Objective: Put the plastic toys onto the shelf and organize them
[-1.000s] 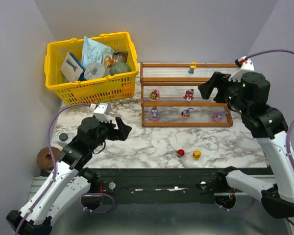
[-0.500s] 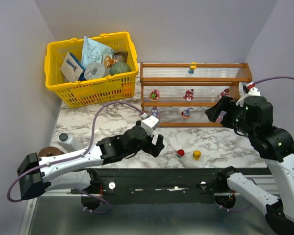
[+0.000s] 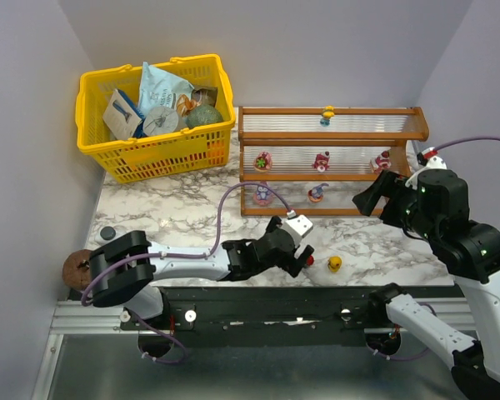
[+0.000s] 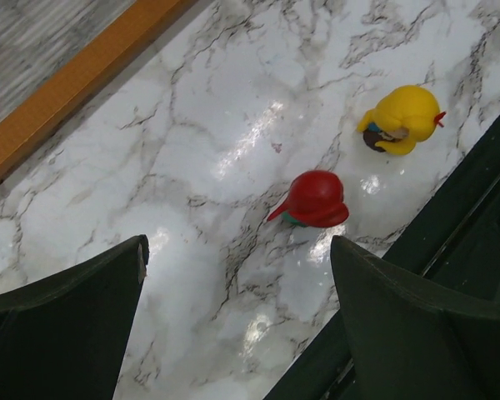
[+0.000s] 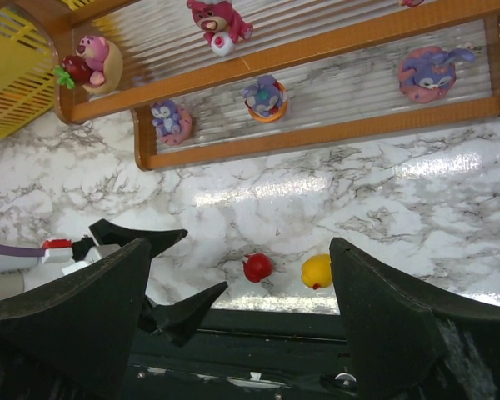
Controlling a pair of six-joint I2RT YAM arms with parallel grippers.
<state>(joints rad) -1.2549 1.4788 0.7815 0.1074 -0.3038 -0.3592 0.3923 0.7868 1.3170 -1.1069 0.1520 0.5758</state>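
Note:
Two plastic toys stand on the marble near the front edge: a red one [image 3: 307, 260] [image 4: 315, 200] [image 5: 257, 267] and a yellow duck-like one [image 3: 335, 264] [image 4: 402, 119] [image 5: 317, 271]. My left gripper [image 3: 297, 252] [image 4: 237, 246] is open, low over the table just left of the red toy, with nothing between its fingers. The shelf [image 3: 329, 137] [image 5: 233, 143] holds several toys on its three tiers, among them a pink bear [image 5: 92, 62] and a purple round one [image 5: 429, 71]. My right gripper [image 3: 371, 196] [image 5: 240, 246] hangs open and empty before the shelf's right end.
A yellow basket [image 3: 162, 152] of packets and jars stands at the back left. A brown disc [image 3: 77, 268] and a small dark cap [image 3: 107, 233] lie at the table's left edge. The dark rail [image 4: 450, 242] runs right in front of the two toys.
My left arm swept from the left side across the front of the table to the red toy. My right gripper drew back from the shelf's middle tier, downward and to the right.

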